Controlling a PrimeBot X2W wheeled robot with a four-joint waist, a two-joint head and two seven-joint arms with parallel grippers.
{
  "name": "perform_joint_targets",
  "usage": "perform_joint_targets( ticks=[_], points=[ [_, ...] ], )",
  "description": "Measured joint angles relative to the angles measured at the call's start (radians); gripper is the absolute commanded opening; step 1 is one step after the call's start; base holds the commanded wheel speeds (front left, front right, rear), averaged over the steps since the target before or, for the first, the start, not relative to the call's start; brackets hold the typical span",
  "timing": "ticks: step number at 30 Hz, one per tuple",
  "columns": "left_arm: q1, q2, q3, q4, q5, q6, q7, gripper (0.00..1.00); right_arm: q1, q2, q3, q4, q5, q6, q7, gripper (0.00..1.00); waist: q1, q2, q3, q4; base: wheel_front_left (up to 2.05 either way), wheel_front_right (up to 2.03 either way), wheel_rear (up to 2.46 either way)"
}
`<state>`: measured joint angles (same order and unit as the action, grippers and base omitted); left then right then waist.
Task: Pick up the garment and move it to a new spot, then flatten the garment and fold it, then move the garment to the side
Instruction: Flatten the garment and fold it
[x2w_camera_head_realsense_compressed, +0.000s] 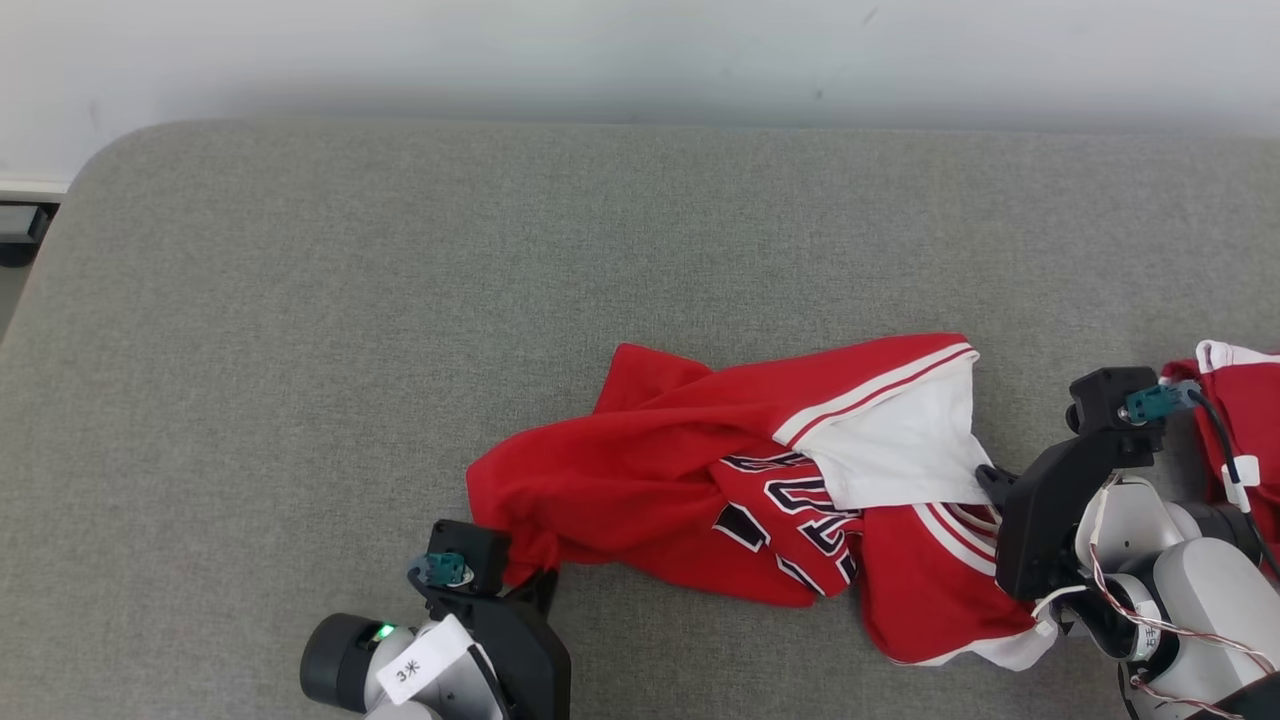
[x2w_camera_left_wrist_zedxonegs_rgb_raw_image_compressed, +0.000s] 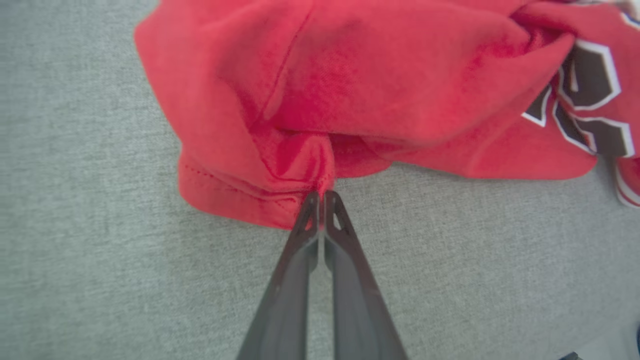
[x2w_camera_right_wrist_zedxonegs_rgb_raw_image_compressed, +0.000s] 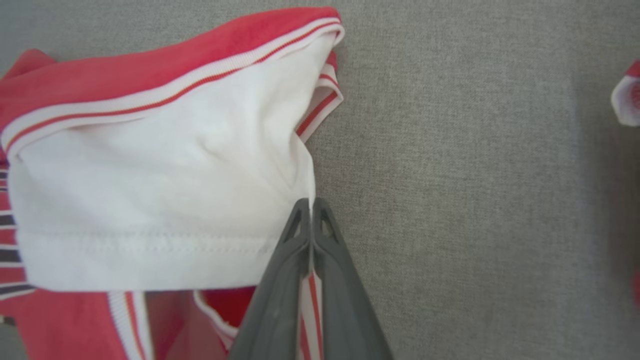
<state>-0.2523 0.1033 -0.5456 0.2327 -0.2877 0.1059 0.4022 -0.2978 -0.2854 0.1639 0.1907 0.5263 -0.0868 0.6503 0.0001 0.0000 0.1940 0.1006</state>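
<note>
Left pincer (x2w_camera_left_wrist_zedxonegs_rgb_raw_image_compressed: 321, 192) and right pincer (x2w_camera_right_wrist_zedxonegs_rgb_raw_image_compressed: 311, 200) are clamped on the garment (x2w_camera_head_realsense_compressed: 650, 450), so for pickup a level joint lift seems called for.

Head camera above; wrist cameras close on the same garment (x2w_camera_head_realsense_compressed: 650, 450)

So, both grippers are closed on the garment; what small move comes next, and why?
Probably a small lift, both sides together. The left gripper pinches the red hem at one end of the garment, the right gripper pinches its white edge at the other, and the cloth between lies bunched on the grey surface. A short lift would test both grips.
</note>
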Motion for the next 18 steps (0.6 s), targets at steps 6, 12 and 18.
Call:
perform_joint_targets(
  ticks=[6,12,18],
  points=[
    [0.001,0.001,0.019,-0.027,-0.003,0.001,-0.038,0.0,0.001,0.008,-0.025,-0.012,0.011,0.0,-0.029,0.0,0.0,0.0001,-0.016,-0.001,0.0,0.0,0.0],
    [0.001,0.01,0.076,-0.138,-0.002,0.008,-0.126,0.0,-0.002,0.037,-0.09,-0.081,0.061,0.005,-0.106,0.0,0.0,0.0001,-0.042,0.0,0.0,0.0,0.0],
    [0.001,0.011,0.134,-0.275,0.015,0.01,-0.227,0.0,-0.017,0.064,-0.141,-0.173,0.091,0.007,-0.193,0.0,-0.0001,0.0001,-0.07,-0.007,0.0,0.0,0.0]
  ],
)
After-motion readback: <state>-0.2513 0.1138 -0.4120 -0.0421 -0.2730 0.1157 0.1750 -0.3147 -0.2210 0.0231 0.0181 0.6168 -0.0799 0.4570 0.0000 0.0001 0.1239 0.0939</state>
